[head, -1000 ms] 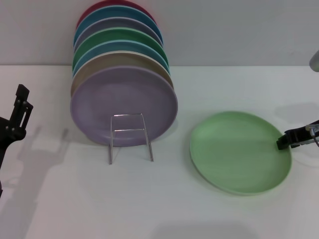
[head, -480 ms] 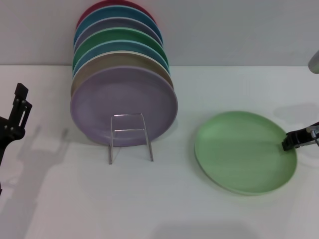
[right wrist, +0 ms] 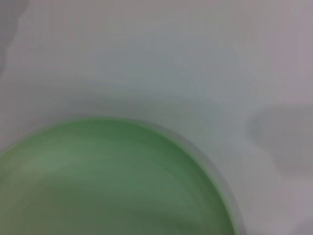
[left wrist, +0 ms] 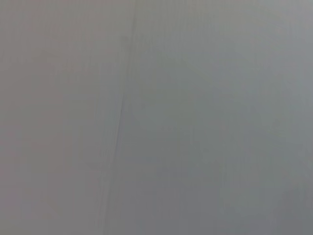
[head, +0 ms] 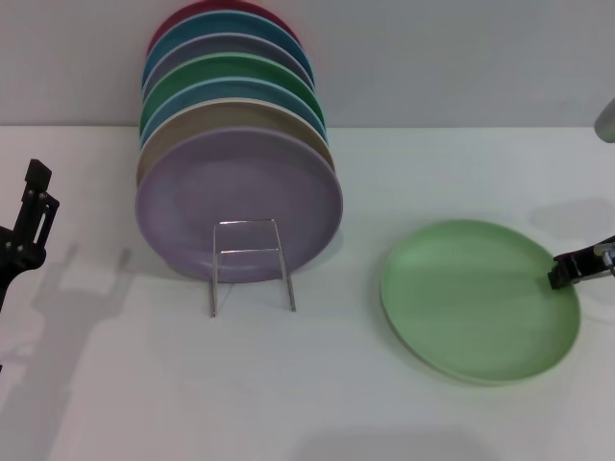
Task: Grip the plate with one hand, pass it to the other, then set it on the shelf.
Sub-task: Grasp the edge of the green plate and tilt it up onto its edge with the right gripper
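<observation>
The light green plate (head: 479,300) lies on the white table at the right, its right side slightly raised, with a thin shadow under its near edge. My right gripper (head: 561,273) is shut on the plate's right rim at the frame's right edge. The right wrist view shows the plate's rim and inner face (right wrist: 107,186) close up. The silver wire shelf (head: 250,265) stands left of centre, in front of a lavender plate (head: 238,202). My left gripper (head: 29,223) is held up at the far left, away from everything. The left wrist view shows only plain grey.
A row of upright plates leans behind the wire shelf: lavender in front, then tan (head: 231,117), blue, dark green (head: 231,72) and others, with a red one at the back. The white table (head: 317,384) runs to a grey wall.
The green plate has slid to the right, together with my right gripper on its rim. The left arm has risen slightly.
</observation>
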Available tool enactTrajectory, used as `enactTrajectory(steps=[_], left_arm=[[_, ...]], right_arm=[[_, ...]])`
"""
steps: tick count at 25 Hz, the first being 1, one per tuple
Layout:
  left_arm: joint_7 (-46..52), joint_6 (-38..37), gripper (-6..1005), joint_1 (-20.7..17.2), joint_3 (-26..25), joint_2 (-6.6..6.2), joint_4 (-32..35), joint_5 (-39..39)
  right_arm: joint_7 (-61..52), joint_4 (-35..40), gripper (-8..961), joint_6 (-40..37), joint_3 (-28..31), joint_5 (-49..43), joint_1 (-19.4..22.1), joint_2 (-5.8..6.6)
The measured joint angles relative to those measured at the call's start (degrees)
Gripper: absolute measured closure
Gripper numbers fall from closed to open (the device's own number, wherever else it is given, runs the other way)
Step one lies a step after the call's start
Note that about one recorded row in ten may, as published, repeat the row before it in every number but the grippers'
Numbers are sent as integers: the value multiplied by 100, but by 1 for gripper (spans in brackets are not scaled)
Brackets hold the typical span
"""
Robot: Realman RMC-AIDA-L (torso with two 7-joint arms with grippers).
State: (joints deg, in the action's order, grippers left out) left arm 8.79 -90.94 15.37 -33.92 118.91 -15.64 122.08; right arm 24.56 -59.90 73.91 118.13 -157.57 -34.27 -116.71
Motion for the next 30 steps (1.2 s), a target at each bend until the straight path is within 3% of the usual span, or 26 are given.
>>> enactTrajectory(steps=[11, 13, 16, 20, 26, 30], left_arm=[[0, -10, 301, 1, -1, -5, -1, -21], [0, -12, 300, 2, -8, -7, 0, -20], [0, -15, 300, 1, -15, -9, 0, -15], [0, -38, 300, 2, -19, -9, 0, -4], [-3, -38, 301, 1, -18, -9, 0, -3], [-3, -38, 300, 1, -24, -9, 0, 1]], right_arm=[[176, -329, 894, -165, -35, -5, 102, -45], [380, -844, 895, -265, -25, 23, 279, -154], [483, -1233, 905, -329, -54, 48, 408, -209], [698, -1903, 917, -599, -132, 270, 711, -225], [1119, -2246, 933, -1069, -238, 570, 991, -234], [1629, -2545, 934, -1918, -674, 904, 1456, -239]])
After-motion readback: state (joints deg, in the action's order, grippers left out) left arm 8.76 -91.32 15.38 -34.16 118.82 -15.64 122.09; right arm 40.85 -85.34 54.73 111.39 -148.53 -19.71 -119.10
